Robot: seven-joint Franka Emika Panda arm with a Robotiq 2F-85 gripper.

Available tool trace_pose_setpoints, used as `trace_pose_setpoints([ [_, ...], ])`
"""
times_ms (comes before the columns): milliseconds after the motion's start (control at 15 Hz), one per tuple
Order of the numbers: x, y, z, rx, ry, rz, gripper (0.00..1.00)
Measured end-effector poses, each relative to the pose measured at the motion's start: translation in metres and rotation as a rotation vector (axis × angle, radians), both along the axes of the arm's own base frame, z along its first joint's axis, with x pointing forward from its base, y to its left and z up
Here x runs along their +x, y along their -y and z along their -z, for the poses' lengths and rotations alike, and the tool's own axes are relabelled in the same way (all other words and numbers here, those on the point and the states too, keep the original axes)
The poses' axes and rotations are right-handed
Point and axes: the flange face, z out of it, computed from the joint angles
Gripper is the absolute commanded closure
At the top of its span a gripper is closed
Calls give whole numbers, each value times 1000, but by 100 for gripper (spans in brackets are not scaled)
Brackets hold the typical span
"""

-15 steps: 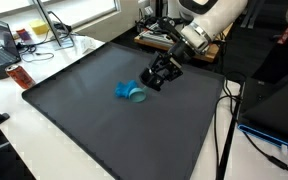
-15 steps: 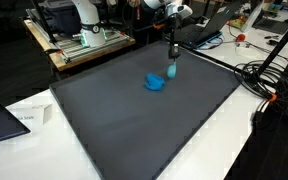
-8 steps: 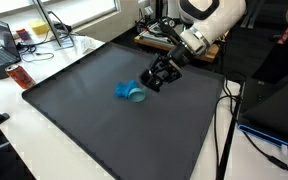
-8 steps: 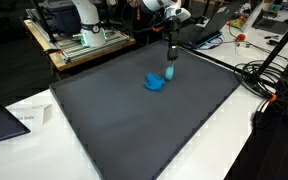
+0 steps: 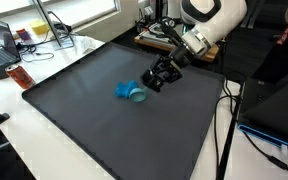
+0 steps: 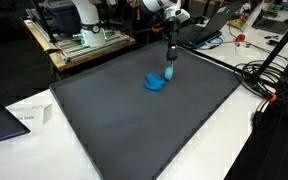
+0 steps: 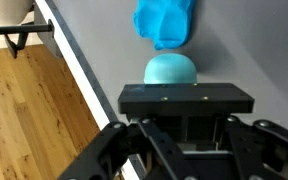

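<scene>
1. Near the far side of the dark mat (image 5: 84, 125), my gripper (image 5: 157, 80) hangs low on a white arm. In this exterior view its black body leaves in view what sits at its tips.
2. Through the wrist camera the gripper (image 7: 186, 92) shows only as a black crossbar with linkages below it. The fingertips are hidden behind the bar, so I cannot see the contact itself.
3. A teal cup (image 7: 170, 68) peeks over that bar, with only its upper half showing. The jaws are drawn in and appear to pinch it, but how deep the hold goes is hidden.
4. In an exterior view the teal cup (image 6: 170, 74) is a small dot at the tip of the gripper. It is too small for me to tell whether it touches the mat (image 6: 134, 130).
5. What looks like a crumpled blue cloth (image 7: 164, 22) lies just beyond the cup, cut off by the top of the wrist view. It shows on the mat in both exterior views (image 5: 131, 92) (image 6: 156, 83).
6. In the wrist view the mat (image 7: 239, 50) ends at a diagonal line on one side. Past it come a pale table edge (image 7: 74, 60) and then wooden floor (image 7: 29, 120).
7. The widest stretch of mat lies on the near side of the cloth. Cables (image 6: 269, 85) trail just off one edge, and an equipment rack (image 5: 159, 42) stands close behind the arm.
</scene>
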Motion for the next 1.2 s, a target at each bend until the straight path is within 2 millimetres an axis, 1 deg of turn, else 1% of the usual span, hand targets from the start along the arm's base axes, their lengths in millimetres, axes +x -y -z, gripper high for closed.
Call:
trace_pose_setpoints([
  [200,2,0,-7,-13,-35,-7,78],
  [400,8,3,-18,-13,-86,0,78],
  [867,37,17,-58,71,-172,4,78],
  [1200,55,28,-76,128,-241,8,78],
])
